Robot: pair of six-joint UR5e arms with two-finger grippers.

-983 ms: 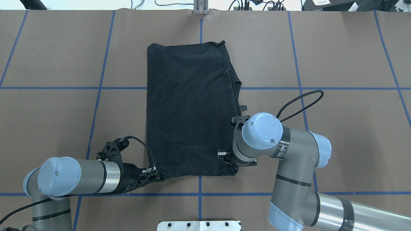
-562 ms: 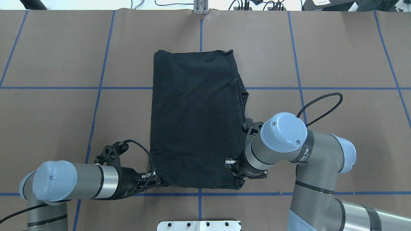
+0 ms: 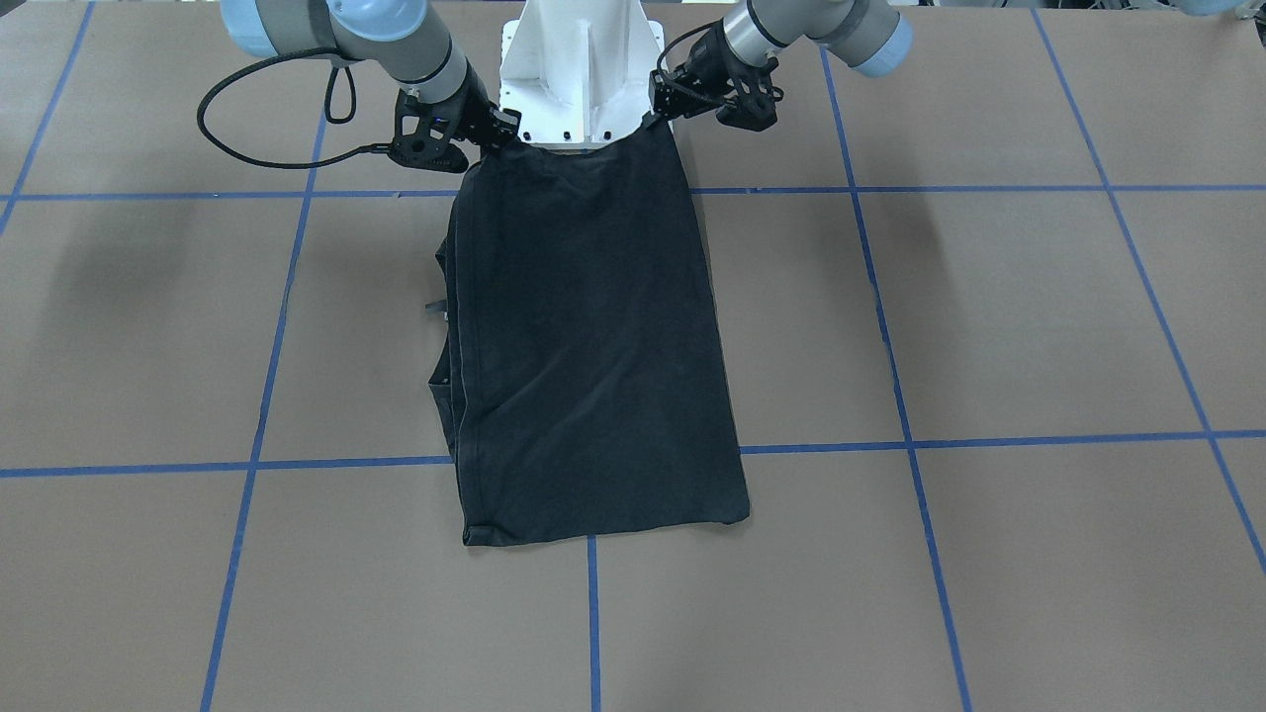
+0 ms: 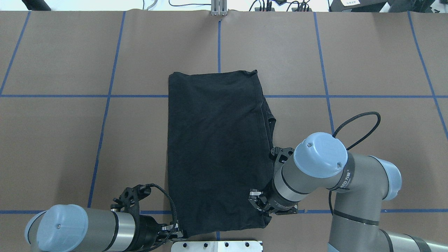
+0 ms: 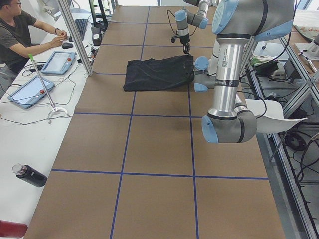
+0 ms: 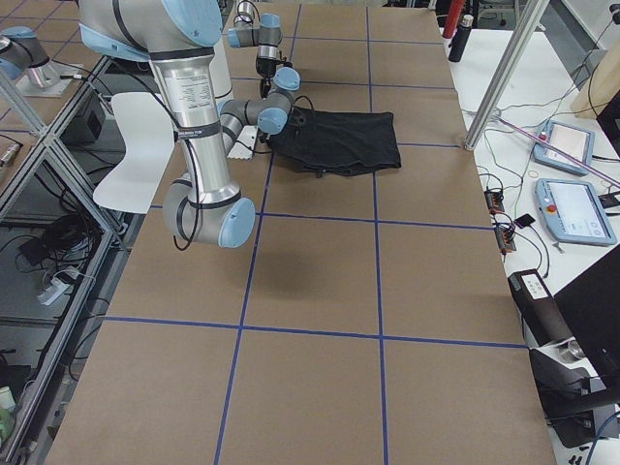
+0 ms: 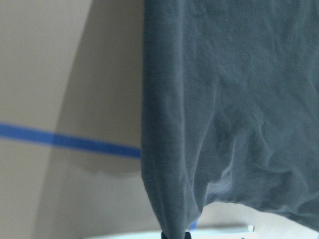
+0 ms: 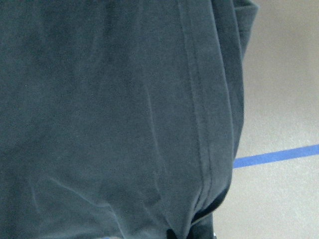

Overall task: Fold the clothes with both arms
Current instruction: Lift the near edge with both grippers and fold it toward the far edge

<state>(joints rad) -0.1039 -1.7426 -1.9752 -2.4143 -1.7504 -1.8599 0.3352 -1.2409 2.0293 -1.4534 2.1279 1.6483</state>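
Observation:
The black T-shirt lies folded into a long rectangle on the brown table, no logo showing. My left gripper is shut on its near left corner. My right gripper is shut on its near right corner. Facing the robot, the shirt stretches away from both grippers, the left gripper and right gripper holding its near edge taut beside the base. Cloth fills the left wrist view, and layered hems run down the right wrist view.
The white pedestal base sits right at the shirt's near edge. Blue tape lines grid the table. Along the far side, a person sits at a white bench with tablets and a bottle.
Both grippers have drawn back toward the robot base, dragging the shirt with them. Its far edge has slid nearer, toward the blue cross line.

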